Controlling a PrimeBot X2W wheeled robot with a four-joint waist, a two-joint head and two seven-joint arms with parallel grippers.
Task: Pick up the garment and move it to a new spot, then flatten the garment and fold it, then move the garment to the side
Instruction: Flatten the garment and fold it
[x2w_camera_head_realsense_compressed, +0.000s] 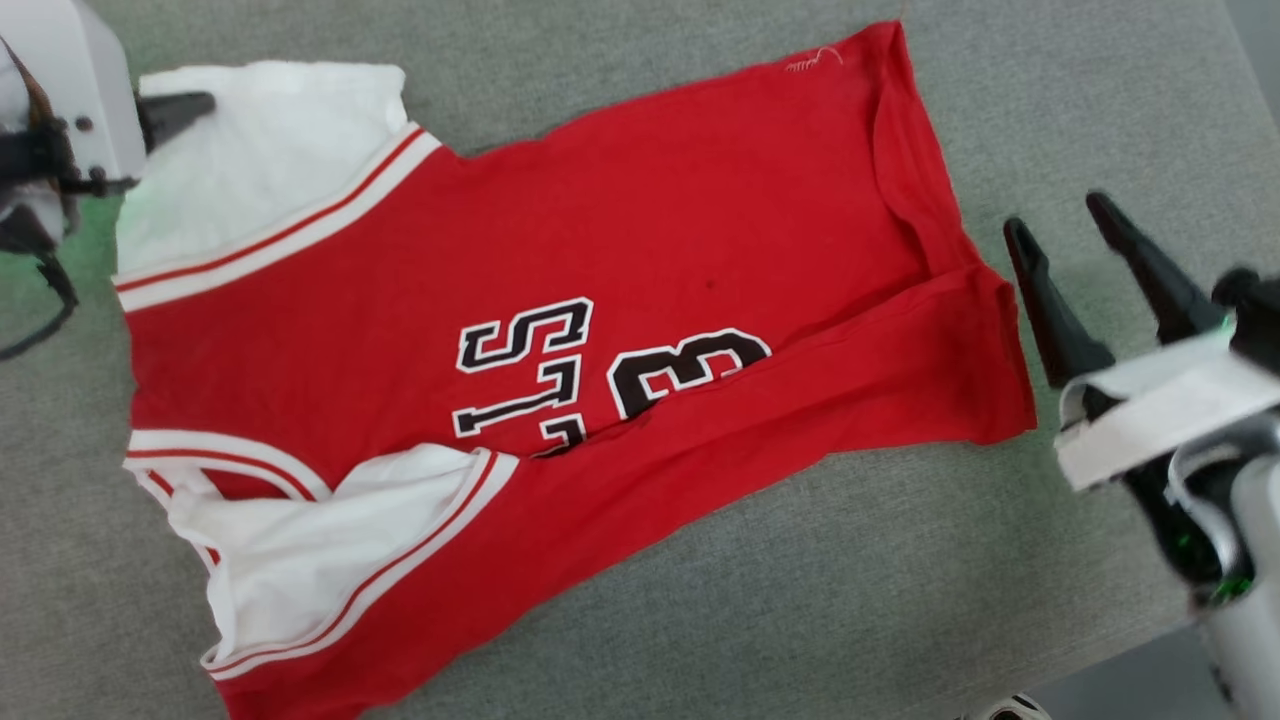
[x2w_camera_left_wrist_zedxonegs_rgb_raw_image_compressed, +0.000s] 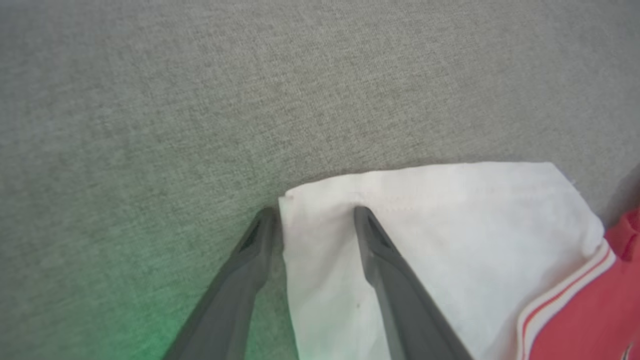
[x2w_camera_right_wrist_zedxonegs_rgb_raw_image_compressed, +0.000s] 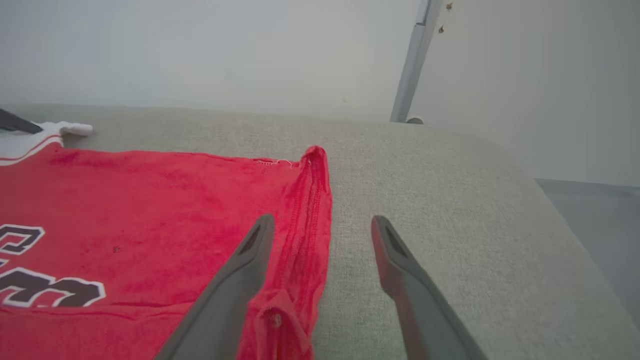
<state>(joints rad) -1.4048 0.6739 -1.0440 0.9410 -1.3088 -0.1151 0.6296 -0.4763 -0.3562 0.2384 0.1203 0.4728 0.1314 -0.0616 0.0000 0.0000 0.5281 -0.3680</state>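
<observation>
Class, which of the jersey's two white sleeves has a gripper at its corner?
The upper sleeve in the head view: the left gripper straddles its corner, jaws apart. The lower sleeve has no gripper by it.
</observation>
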